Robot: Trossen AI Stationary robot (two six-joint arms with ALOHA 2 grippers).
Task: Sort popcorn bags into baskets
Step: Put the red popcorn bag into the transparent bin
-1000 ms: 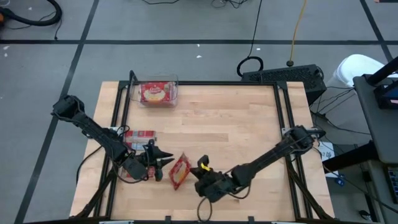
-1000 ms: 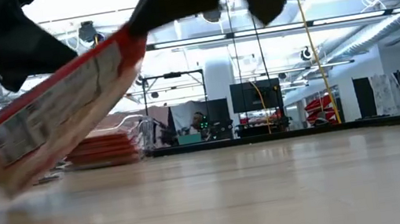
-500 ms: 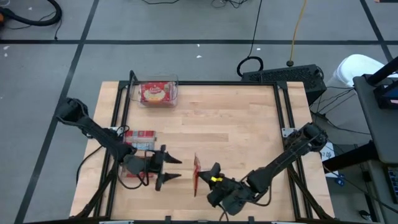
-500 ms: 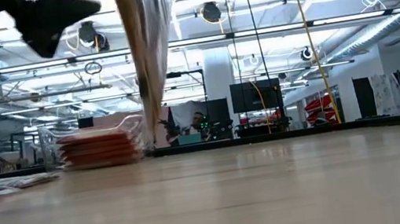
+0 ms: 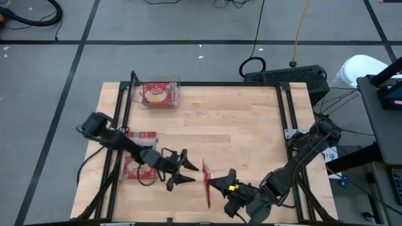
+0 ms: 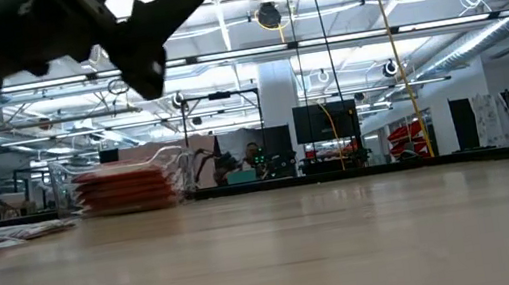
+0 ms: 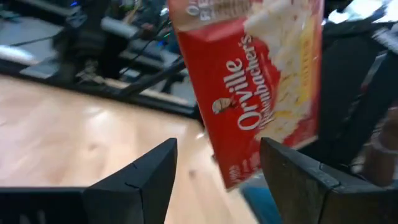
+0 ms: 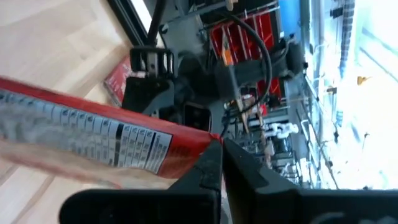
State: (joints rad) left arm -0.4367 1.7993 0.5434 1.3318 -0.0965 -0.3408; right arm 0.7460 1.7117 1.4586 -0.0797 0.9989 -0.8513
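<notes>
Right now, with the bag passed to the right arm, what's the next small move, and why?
Probably move the open left tool in to grasp the popcorn bag. The right tool is shut on the bag, lifted on edge, while the left tool stands open beside it, no longer holding it.

Red popcorn bag (image 5: pixel 206 183) edge-on aloft; others in clear basket (image 5: pixel 159 93) and on table.
</notes>
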